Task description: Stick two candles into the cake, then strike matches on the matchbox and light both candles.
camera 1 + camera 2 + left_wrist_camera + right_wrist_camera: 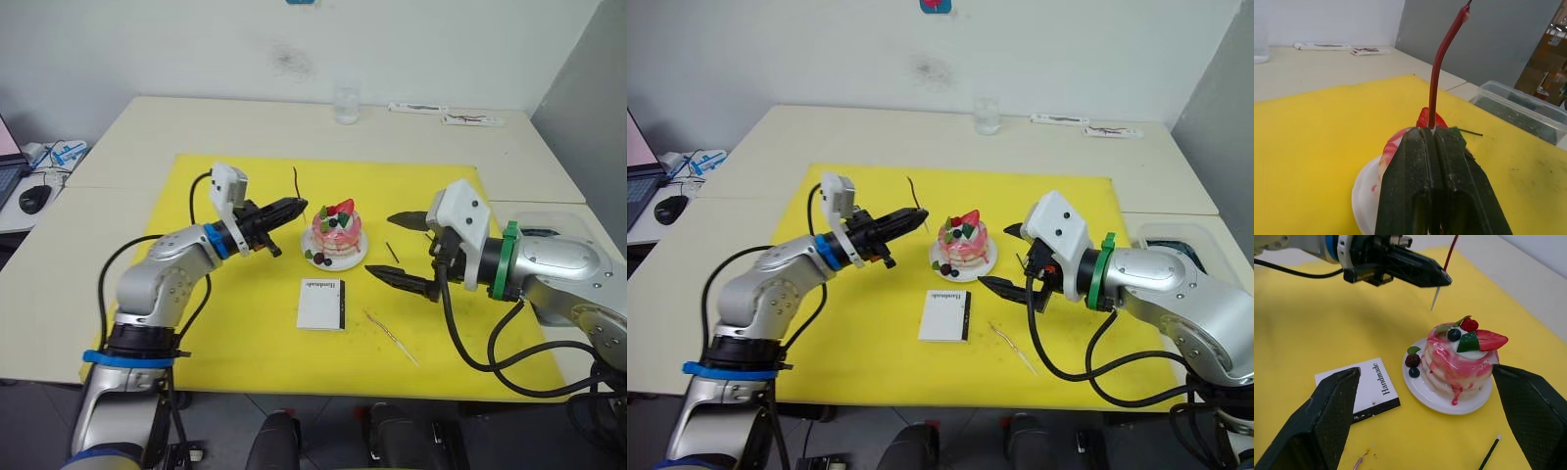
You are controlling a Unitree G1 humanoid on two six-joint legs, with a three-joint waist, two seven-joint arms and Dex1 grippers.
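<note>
Beside the cake, left claw pinches a candle; right claw gapes wide.

We count two candles, one held upright and one lying flat; one cake; one matchbox; one match; one glass; and two grippers, left and right.

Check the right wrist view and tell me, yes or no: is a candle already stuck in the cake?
No: the left gripper holds the candle in the air, its pale end clear of the cake.
</note>
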